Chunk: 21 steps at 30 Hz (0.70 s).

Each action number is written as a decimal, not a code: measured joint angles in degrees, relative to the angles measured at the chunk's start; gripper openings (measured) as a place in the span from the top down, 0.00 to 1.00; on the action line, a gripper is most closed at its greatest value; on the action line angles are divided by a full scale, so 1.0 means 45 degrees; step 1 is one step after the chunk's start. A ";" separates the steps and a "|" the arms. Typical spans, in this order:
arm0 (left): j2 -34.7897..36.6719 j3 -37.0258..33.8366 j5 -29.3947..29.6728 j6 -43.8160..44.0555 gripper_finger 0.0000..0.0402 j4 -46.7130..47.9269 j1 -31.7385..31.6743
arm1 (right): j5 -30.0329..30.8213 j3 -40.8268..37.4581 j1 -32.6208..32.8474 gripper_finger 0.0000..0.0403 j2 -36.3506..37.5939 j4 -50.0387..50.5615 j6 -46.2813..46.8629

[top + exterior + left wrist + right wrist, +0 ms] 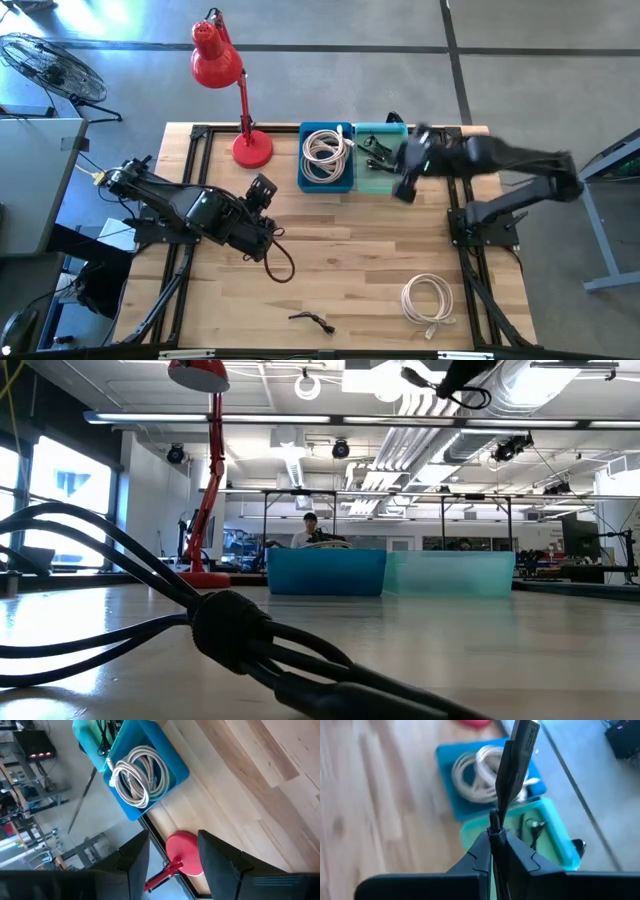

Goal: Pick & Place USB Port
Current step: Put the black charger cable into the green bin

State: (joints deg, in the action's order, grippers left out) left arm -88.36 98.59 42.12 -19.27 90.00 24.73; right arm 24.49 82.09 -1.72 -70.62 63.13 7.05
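1. Because sorting needs two drop spots, your surface point(340, 260) carries a blue bin point(326, 184) of white cable and a teal bin point(378, 180) of dark cables side by side at its far edge.
2. While it waits, your left gripper point(262, 190) hangs high near the lamp point(230, 90), fingers point(135, 865) spread on nothing.
3. Since the teal bin looks like the goal, your right gripper point(496, 832) hangs above it, fingers pinching the black USB cable point(512, 767) upright.
4. One white cable point(428, 300) and a small black cable point(312, 320) lie near you, unsorted.
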 joint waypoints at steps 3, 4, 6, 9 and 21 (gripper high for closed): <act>0.0000 0.0000 -0.0159 0.0000 0.60 0.0005 0.0000 | -0.1720 0.0043 -0.2244 0.95 0.0521 -0.0778 -0.0257; 0.0000 0.0000 -0.0187 0.0000 0.60 0.0000 0.0000 | -0.2333 0.0006 -0.3007 0.95 0.0563 -0.0939 -0.0335; 0.0000 0.0000 -0.0188 0.0013 0.60 0.0005 0.0005 | -0.3574 -0.0165 -0.4431 0.95 0.0512 -0.1135 -0.0676; 0.0000 0.0000 -0.0187 0.0032 0.60 0.0000 0.0005 | -0.5012 -0.0661 -0.5950 0.95 0.0129 -0.1210 -0.1117; 0.0000 0.0000 -0.0182 0.0031 0.60 0.0000 0.0005 | -0.7773 -0.4665 -0.8424 0.95 -0.2159 -0.4638 -0.2530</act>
State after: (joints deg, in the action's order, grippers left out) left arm -88.36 98.59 41.30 -19.13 90.00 24.75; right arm -10.49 61.09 -39.63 -80.34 42.26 -4.34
